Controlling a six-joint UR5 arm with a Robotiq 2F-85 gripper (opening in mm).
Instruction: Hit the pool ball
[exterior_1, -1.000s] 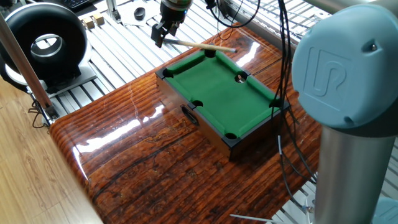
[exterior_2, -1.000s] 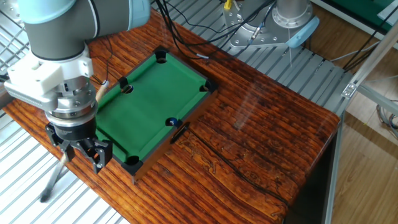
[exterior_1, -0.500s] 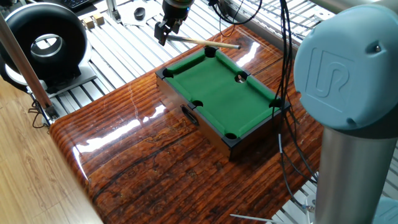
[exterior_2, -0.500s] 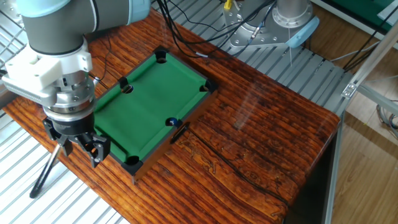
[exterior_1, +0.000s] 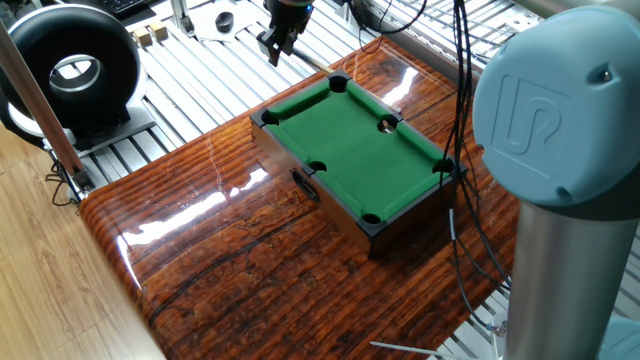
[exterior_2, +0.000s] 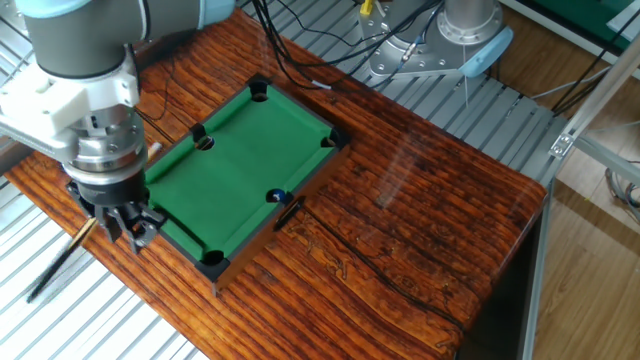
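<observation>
1. The gripper (exterior_2: 128, 226) hangs just off the short end of the miniature pool table (exterior_2: 240, 150), at the left of the other fixed view. In one fixed view the same gripper (exterior_1: 279, 42) shows small at the far side, beyond the table's far corner.

2. Its fingers are clenched on the cue (exterior_2: 62, 258) — a thin stick with a pale wooden stretch right at the fingers and a dark length running down and to the left, away from the table, over the slatted metal bench (exterior_2: 100, 320). Whether any of the cue reaches forward over the felt I cannot tell; the arm hides that side.

3. The pool ball (exterior_2: 277, 197) sits in the middle pocket of the near long rail, with a small dark latch (exterior_2: 288, 213) just outside on the table's wall. In one fixed view the ball is not discernible.

4. The relation that matters: the ball lies to the right of the gripper, well apart, along the near rail. The cue's long axis, judged from its trailing part, runs up and right, roughly parallel to that rail.

5. My judgement — the cue is not yet lined up behind the ball, so the stroke has yet to be set.
</observation>
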